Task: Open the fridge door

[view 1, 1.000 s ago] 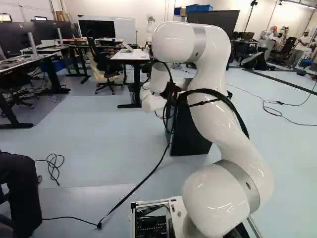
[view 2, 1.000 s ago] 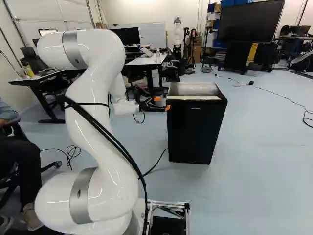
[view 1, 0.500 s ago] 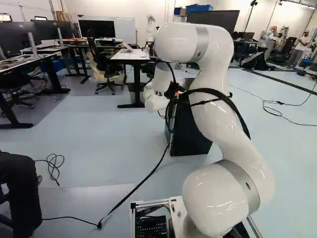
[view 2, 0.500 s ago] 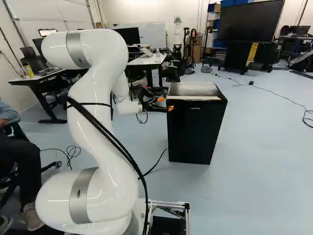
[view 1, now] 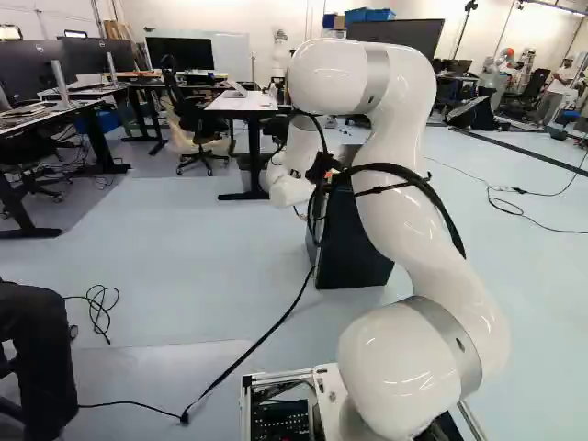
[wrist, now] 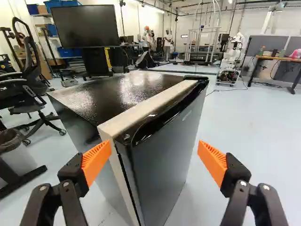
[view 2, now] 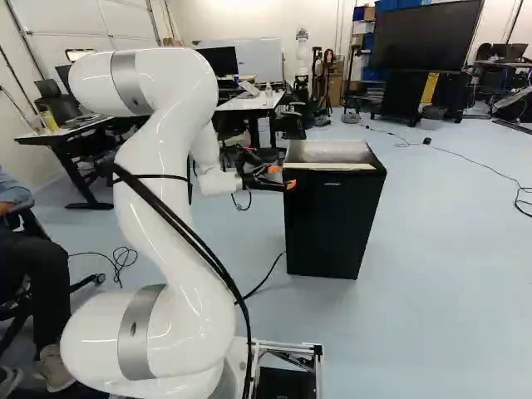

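In the right base view my gripper (view 2: 280, 176) is beside the upper left front edge of the black fridge (view 2: 332, 224). From the wrist, the gripper (wrist: 154, 160) stands wide open, orange pads apart, the near corner of the fridge (wrist: 106, 99) showing between and beyond its fingers. The fridge door (wrist: 164, 155) is closed against the body, with a dark recessed grip along its top edge (wrist: 164, 117). Whether a finger touches the fridge cannot be told. In the left base view the arm mostly hides the fridge (view 1: 354, 248).
A black cable (view 1: 248, 354) runs over the floor from the fridge toward the base. A seated person's leg (view 1: 37, 349) is close at the left. Desks (view 1: 243, 103), office chairs (wrist: 33, 94) and a large screen (view 2: 426, 35) stand farther back. Another robot (wrist: 231, 56) stands beyond the fridge.
Over the last second my gripper has shifted slightly toward the fridge's side and tilted a little in the right base view. Fridge and base have not moved.
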Motion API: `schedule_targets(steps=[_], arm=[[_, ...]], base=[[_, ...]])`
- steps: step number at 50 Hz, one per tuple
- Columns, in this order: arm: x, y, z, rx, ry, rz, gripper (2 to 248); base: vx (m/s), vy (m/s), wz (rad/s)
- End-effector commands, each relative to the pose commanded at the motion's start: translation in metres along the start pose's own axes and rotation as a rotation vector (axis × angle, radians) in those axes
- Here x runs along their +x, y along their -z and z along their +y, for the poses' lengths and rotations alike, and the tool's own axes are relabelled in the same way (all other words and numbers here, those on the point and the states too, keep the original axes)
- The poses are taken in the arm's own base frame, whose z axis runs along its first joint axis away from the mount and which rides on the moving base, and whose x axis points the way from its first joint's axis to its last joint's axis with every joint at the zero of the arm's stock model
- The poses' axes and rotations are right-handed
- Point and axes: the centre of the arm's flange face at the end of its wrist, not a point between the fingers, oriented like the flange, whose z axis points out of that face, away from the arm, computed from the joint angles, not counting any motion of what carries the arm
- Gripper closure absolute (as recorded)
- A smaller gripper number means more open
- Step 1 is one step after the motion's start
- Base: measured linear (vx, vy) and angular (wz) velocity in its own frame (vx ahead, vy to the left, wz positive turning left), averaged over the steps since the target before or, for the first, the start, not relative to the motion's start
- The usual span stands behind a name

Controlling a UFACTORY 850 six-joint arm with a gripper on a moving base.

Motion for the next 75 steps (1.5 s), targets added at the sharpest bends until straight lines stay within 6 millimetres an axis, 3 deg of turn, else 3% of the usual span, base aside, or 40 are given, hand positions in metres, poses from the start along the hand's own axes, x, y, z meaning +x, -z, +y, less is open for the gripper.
schedule_targets(steps=[31, 44, 55, 75], arm=[[-0.001, -0.003, -0.010, 0.004, -0.010, 0.005, 3], [0.001, -0.013, -0.007, -0.014, -0.017, 0.007, 3], [0.003, -0.018, 0.005, -0.032, -0.012, 0.004, 3], [0.003, 0.003, 0.041, -0.052, 0.025, -0.020, 3]], base=[[0.000, 0.000, 0.000], [0.000, 0.000, 0.000], [0.000, 0.000, 0.000], [-0.001, -0.001, -0.005]])
